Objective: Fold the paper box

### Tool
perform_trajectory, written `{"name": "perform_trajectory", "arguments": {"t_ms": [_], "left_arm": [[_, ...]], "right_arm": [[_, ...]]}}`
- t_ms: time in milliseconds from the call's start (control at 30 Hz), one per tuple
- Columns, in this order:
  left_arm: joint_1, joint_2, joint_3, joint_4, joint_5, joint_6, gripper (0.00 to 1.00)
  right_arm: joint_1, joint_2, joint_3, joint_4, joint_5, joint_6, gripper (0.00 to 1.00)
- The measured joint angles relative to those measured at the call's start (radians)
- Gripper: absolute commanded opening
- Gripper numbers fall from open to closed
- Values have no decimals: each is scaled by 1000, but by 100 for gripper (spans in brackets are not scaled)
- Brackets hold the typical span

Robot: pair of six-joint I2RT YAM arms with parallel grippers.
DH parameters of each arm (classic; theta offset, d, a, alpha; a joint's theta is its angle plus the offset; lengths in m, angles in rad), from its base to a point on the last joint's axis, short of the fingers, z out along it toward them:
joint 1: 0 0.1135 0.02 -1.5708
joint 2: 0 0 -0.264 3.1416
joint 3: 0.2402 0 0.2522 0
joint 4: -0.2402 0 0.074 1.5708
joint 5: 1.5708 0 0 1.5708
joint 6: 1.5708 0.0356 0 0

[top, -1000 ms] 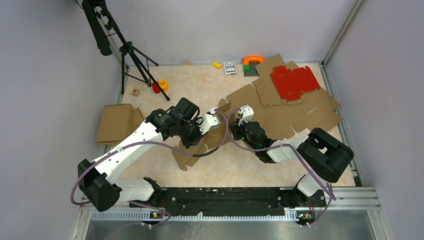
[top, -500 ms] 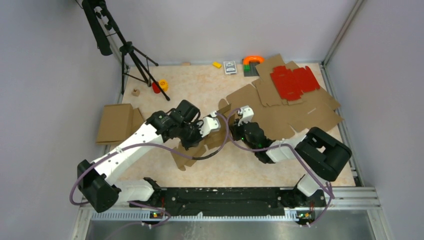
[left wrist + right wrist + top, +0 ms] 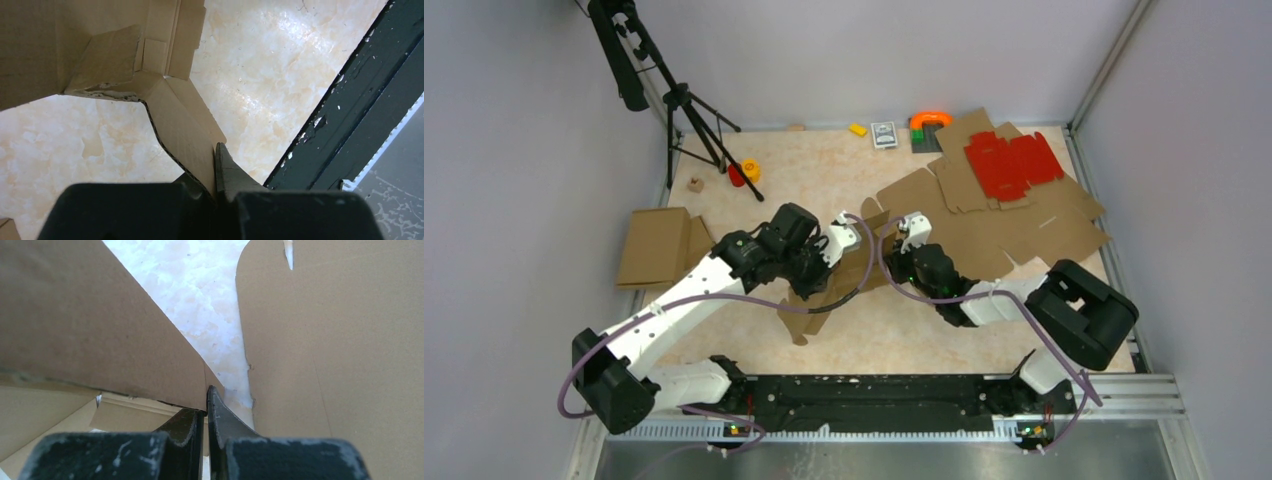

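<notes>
A red die-cut sheet lies far right, a black tripod stands far left, a card box and yellow block sit at the back.

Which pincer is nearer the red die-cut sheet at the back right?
Right. The right pincer grips the paper box mid-table, to the near left of the red sheet. The left pincer grips the same box farther left.
</notes>
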Motion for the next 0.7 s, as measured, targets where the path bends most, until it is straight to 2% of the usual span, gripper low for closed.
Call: {"name": "perform_trajectory", "arguments": {"t_ms": [367,700], "left_arm": [[0,11,3,8,2,-26,0],[0,-27,-40,77,-5,-169,0]], "right_arm": [[0,-21,0,-37,-2,4,0],[0,-40,0,-70,-9,16,2]]}}
